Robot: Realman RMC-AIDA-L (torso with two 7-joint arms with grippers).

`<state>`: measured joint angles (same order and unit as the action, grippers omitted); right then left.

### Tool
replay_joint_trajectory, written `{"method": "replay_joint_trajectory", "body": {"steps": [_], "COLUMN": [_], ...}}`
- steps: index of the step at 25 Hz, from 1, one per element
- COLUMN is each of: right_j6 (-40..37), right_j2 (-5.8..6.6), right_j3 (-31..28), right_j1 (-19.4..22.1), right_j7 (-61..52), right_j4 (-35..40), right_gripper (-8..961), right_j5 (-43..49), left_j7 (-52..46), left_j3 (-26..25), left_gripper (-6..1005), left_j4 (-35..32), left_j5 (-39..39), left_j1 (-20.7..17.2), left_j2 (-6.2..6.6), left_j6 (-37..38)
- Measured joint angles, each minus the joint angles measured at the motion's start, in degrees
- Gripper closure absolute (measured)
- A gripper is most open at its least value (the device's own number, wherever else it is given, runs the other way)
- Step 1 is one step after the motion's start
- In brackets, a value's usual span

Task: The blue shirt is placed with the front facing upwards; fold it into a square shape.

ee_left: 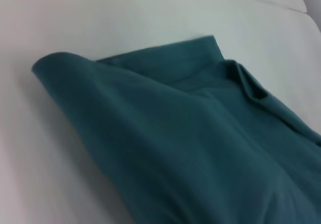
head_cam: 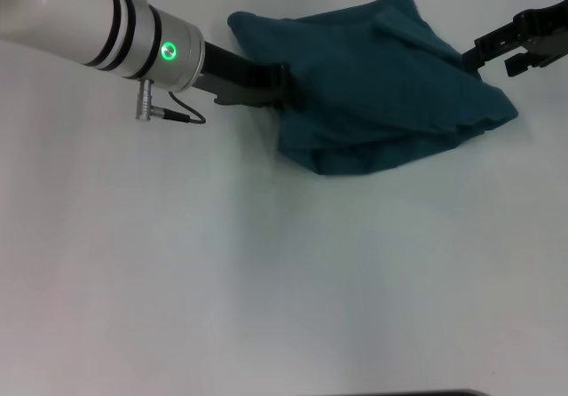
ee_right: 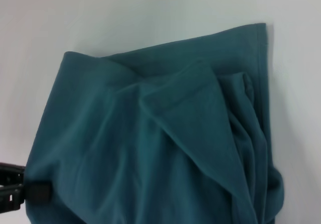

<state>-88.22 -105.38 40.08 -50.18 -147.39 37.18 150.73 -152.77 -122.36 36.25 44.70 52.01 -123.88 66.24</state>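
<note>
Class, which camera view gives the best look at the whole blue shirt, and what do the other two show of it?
The head view: the blue shirt appears entire, a folded bundle on the white table between both arms. The left wrist view shows only one rounded fold and layered edges; the right wrist view shows creased layers and a hem, cut off by the frame.

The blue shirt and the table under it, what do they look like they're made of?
The blue shirt: soft knit fabric, probably cotton jersey. It looks matte, drapes in rounded folds, and shows a stitched hem along one edge. The table: a smooth, pale, hard-looking surface with a faint sheen, possibly laminate or painted board; the exact material cannot be told.
</note>
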Motion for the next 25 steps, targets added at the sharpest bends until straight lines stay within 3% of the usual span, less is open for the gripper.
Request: {"method": "replay_joint_trajectory", "body": {"steps": [4,6,9,10,11,12,13,18,22,25], "right_j6": [-0.02,-0.05,0.1,0.17,0.21,0.27,0.31,0.42,0.43,0.42], "right_j2": [-0.06,-0.16,-0.34,-0.39,-0.44,-0.44,-0.47,-0.5,-0.48,-0.41], "right_j3": [0.12,0.06,0.0,-0.01,0.0,-0.01,0.0,0.0,0.0,0.0], "right_j1": [-0.01,0.02,0.3,0.35,0.38,0.46,0.48,0.44,0.22,0.02], "right_j7": [0.0,-0.01,-0.07,-0.11,-0.14,-0.19,-0.26,-0.47,-0.51,-0.52], "right_j4": [0.0,0.0,0.0,0.0,0.0,0.0,0.0,0.0,0.0,0.0], "right_gripper": [181,181,181,182,182,182,182,183,183,184], "right_j5": [0.01,0.0,0.01,0.01,0.0,0.02,0.0,0.01,0.0,-0.03], "left_j7": [1.1,0.94,0.77,0.77,0.76,0.76,0.76,0.37,2.31,2.69], "left_j3": [0.75,0.16,-1.26,-1.26,-2.42,-2.79,-3.78,-4.65,-4.47,-3.93], "left_gripper": [830,918,954,967,979,991,990,986,983,980], "left_j4": [1.51,4.51,7.27,7.27,7.85,7.87,7.76,7.91,7.6,7.49], "left_j5": [-0.46,-0.34,-0.29,-0.29,-0.41,-0.44,-0.48,-0.53,-0.83,-3.84], "left_j1": [-1.25,-4.12,-7.1,-7.1,-8.42,-8.78,-9.76,-12.16,-12.31,-11.79], "left_j2": [1.26,2.75,4.71,4.71,6.35,6.93,8.93,12.61,13.01,11.81], "left_j6": [3.01,5.04,6.96,6.96,8.09,8.34,9.21,11.4,13.18,12.2]}}
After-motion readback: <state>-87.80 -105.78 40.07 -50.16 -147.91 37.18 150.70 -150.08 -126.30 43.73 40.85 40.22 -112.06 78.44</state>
